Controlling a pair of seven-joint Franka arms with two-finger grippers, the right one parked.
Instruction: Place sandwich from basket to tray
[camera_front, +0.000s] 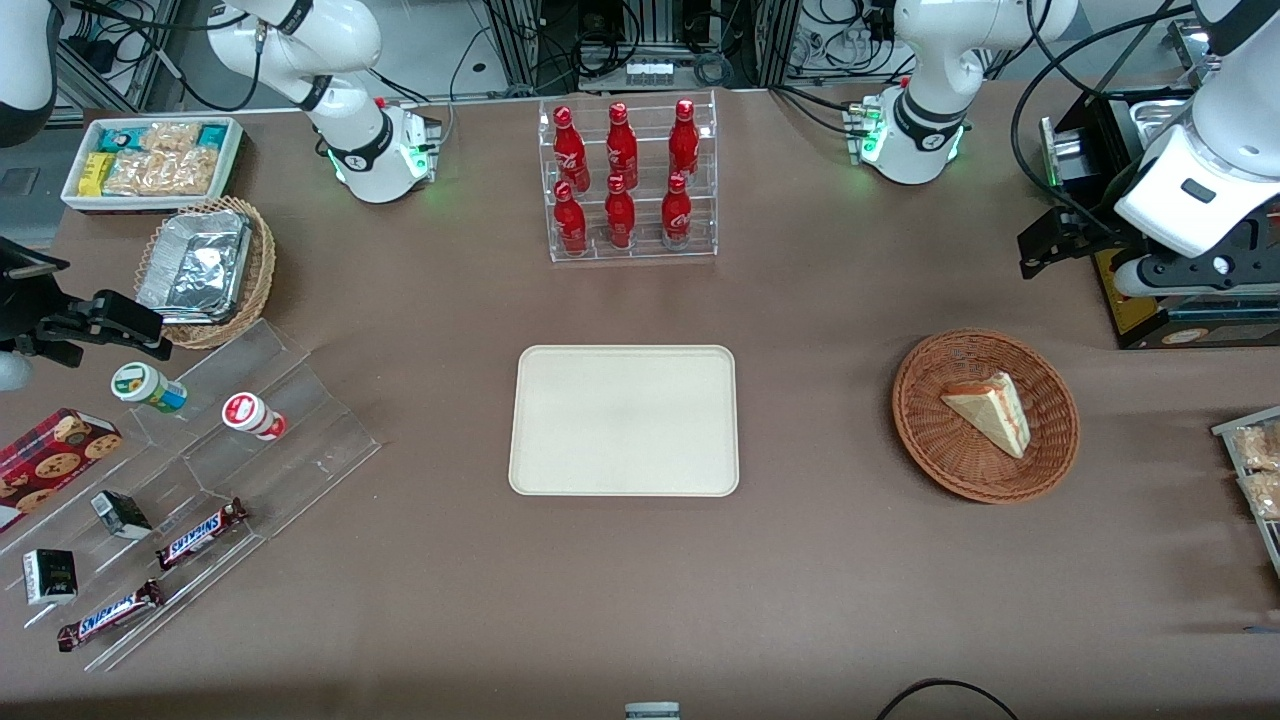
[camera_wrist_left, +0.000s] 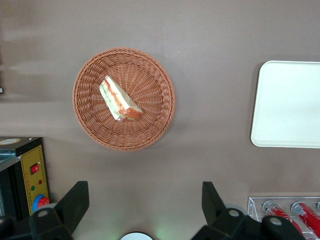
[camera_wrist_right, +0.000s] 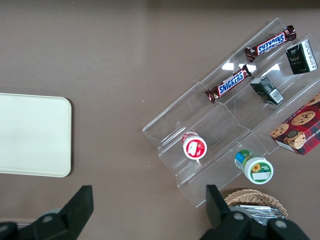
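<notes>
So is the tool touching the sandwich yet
Apart. The left wrist view shows bare table between the open tool and the basket holding the sandwich.

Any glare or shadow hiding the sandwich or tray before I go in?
Front view: even light; sandwich in the basket and the tray read clearly; glare only on the foil container. Left wrist view: sharp; the open gripper hangs above bare table beside the basket, casting no shadow on the sandwich.

Pincer (camera_wrist_left: 142, 207) fingertips in view
</notes>
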